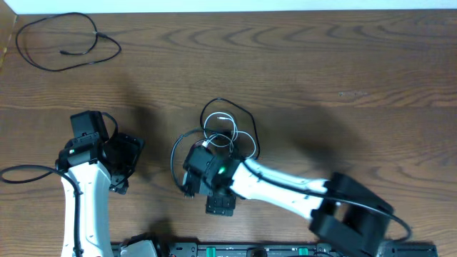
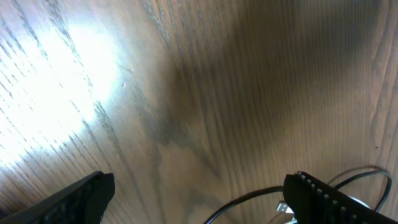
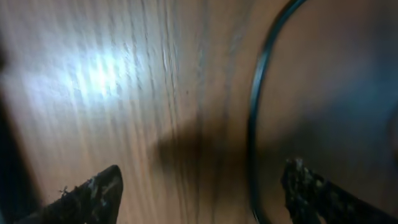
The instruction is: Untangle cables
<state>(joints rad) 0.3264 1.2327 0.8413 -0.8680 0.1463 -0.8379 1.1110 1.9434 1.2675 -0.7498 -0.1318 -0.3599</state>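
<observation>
One black cable [image 1: 68, 44] lies alone in a loose loop at the table's far left corner. A second black cable [image 1: 232, 111] and a short white cable [image 1: 220, 127] lie tangled in a small bundle at the table's middle. My right gripper [image 1: 187, 177] is open just in front of that bundle, low over the black cable's curve [image 3: 256, 112], which runs between its fingers. My left gripper [image 1: 123, 165] is open and empty, left of the bundle. The left wrist view shows a black loop [image 2: 249, 202] and a small metal plug [image 2: 285, 209] by its right finger.
The wooden table [image 1: 343, 71] stretches bare to the right and back. A thick black arm wire [image 1: 21, 171] runs off the left edge. Dark equipment [image 1: 235, 250] lines the front edge.
</observation>
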